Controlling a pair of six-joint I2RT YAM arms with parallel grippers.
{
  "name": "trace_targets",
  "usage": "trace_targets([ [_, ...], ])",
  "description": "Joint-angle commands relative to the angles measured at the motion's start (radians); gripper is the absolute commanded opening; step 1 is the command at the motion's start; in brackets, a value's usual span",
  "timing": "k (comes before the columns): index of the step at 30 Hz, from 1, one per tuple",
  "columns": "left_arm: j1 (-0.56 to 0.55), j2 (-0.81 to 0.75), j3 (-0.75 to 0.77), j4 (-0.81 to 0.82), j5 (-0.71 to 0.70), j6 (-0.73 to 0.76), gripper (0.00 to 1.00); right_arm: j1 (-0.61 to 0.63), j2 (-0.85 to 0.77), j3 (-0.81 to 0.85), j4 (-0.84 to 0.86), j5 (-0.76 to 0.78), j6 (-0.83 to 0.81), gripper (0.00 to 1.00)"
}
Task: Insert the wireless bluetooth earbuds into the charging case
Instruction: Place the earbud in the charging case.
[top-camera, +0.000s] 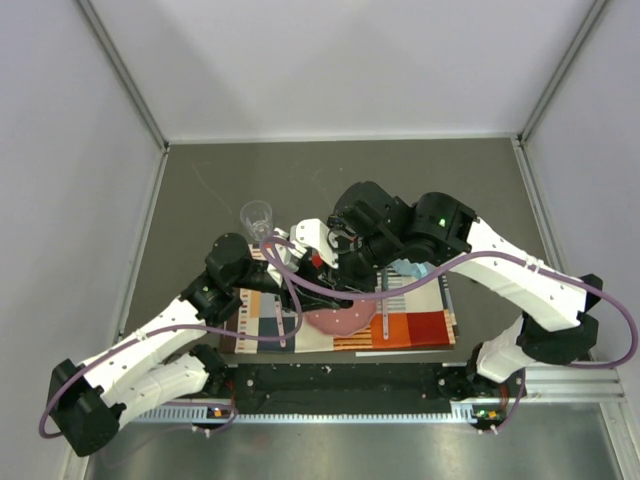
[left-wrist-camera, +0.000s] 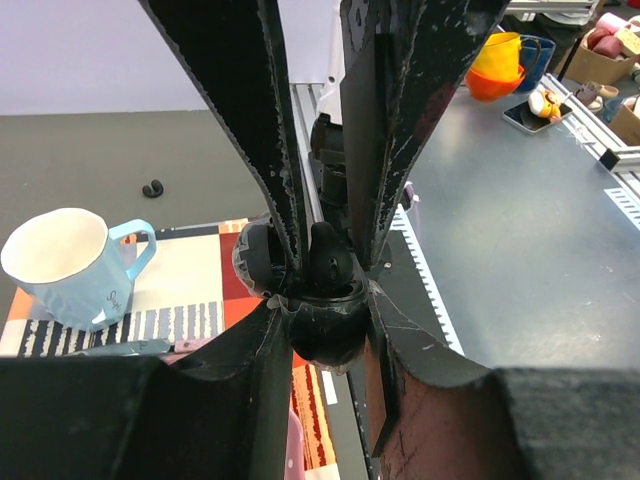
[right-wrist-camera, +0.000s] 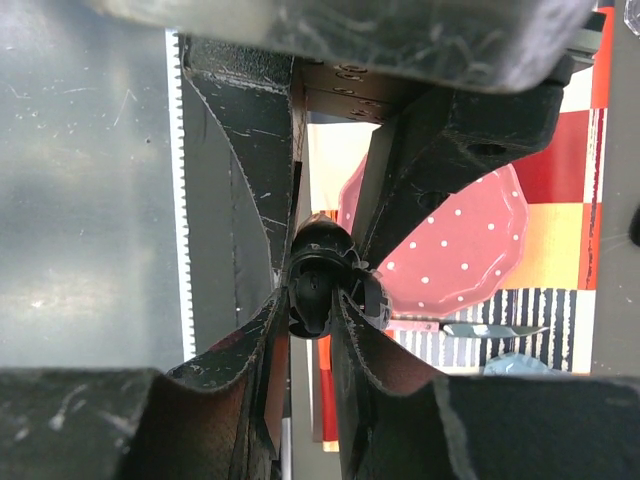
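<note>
The black charging case hangs above the patterned mat with my left gripper shut on its rounded body. Its lid is tipped open to the back. One glossy black earbud sits upright in the case's mouth. From above, my right gripper straddles that earbud, its fingers slightly apart on either side, so it is open. In the right wrist view the case lies just beyond the earbud. In the top view both grippers meet over the mat.
A pale blue mug stands on the mat to the right. A pink dotted plate and a utensil lie under the grippers. A clear glass stands behind them. A small black item lies on the grey table.
</note>
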Motion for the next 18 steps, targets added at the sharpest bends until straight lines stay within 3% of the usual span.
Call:
trace_targets([
  [1,-0.005,-0.014,0.043,0.085,0.026,0.009,0.00,0.015,-0.024,0.042,0.089,-0.010,0.005,0.24],
  [18,-0.005,-0.043,-0.006,0.166,-0.043,-0.015,0.00,0.015,-0.044,0.061,0.158,0.042,0.051,0.22],
])
